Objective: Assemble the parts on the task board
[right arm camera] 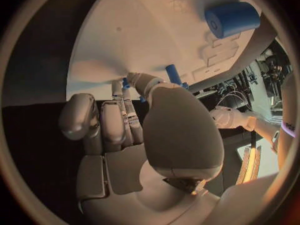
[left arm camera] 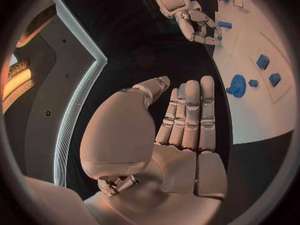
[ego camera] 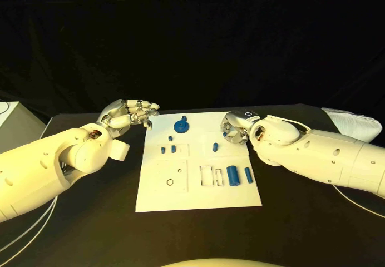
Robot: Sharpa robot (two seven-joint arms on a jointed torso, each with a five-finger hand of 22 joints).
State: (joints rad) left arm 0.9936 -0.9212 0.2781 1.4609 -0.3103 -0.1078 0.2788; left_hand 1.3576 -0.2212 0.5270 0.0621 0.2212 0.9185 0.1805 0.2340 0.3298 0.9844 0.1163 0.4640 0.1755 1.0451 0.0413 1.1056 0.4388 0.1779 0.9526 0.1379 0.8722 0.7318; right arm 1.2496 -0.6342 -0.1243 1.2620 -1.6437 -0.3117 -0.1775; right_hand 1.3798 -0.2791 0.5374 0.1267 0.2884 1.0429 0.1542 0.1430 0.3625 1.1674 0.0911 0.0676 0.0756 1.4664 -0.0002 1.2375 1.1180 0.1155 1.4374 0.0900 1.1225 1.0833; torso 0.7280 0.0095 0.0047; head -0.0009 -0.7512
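The right hand (ego camera: 235, 129) rested at the task board's (ego camera: 161, 194) far right edge, its fingers (right arm camera: 119, 117) curled around a small blue peg (right arm camera: 173, 74), probably to seat it. The left hand (ego camera: 128, 115) hovered off the far left corner, fingers loosely curled and holding nothing. More parts (ego camera: 232, 175) lay nearer.
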